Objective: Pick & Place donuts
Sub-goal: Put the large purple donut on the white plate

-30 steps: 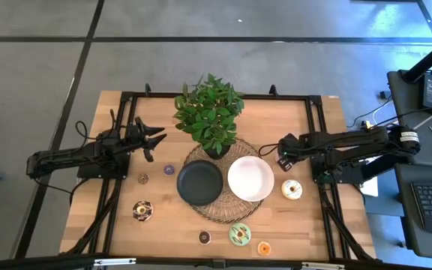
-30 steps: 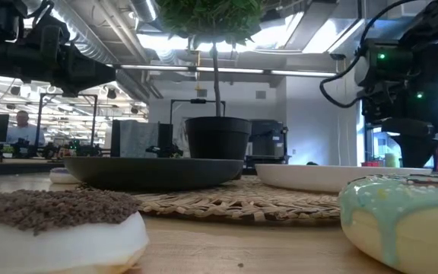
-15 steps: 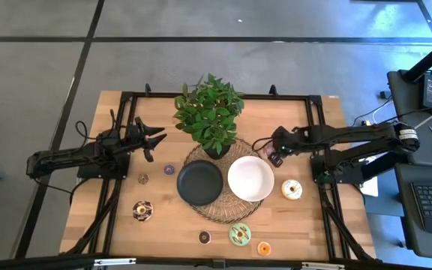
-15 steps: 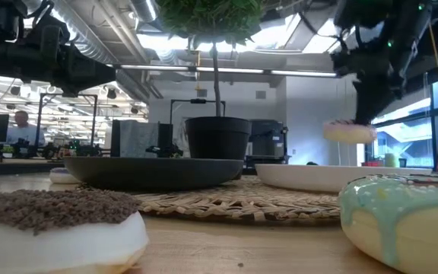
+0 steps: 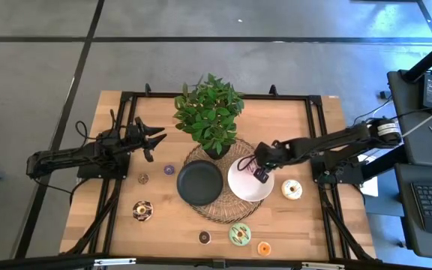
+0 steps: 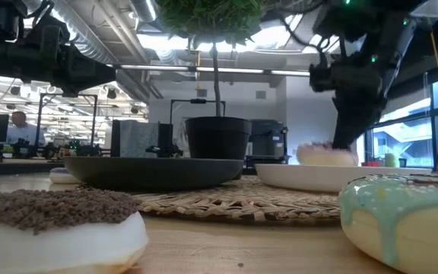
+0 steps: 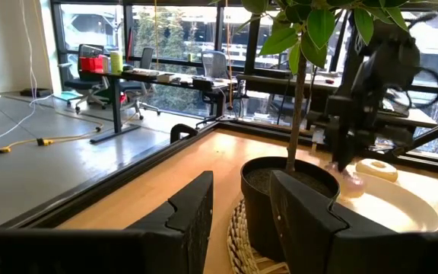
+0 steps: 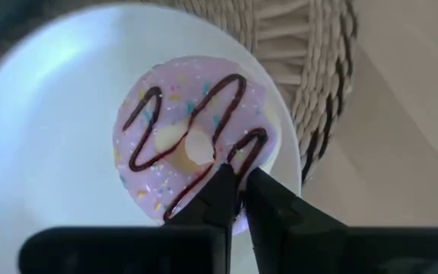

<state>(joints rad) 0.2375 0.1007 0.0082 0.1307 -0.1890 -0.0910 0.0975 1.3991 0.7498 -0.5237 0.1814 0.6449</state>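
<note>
Right claw (image 8: 238,186) is clamped on the pink donut's (image 8: 192,133) rim, over the white plate (image 8: 44,152). Left claw (image 5: 158,137) waits part-open, well apart from that plate.

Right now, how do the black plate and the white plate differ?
The black plate is dark and carries nothing; the white plate is pale and has a pink donut on or just above it, gripped by the right end effector. In the high view the black plate looks slightly smaller. Both are round and sit on the woven mat.

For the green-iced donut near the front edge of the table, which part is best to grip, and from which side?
Probably grip the ring wall of the green-iced donut from straight above, one finger in the hole: it lies flat, with clear space around it.
</note>
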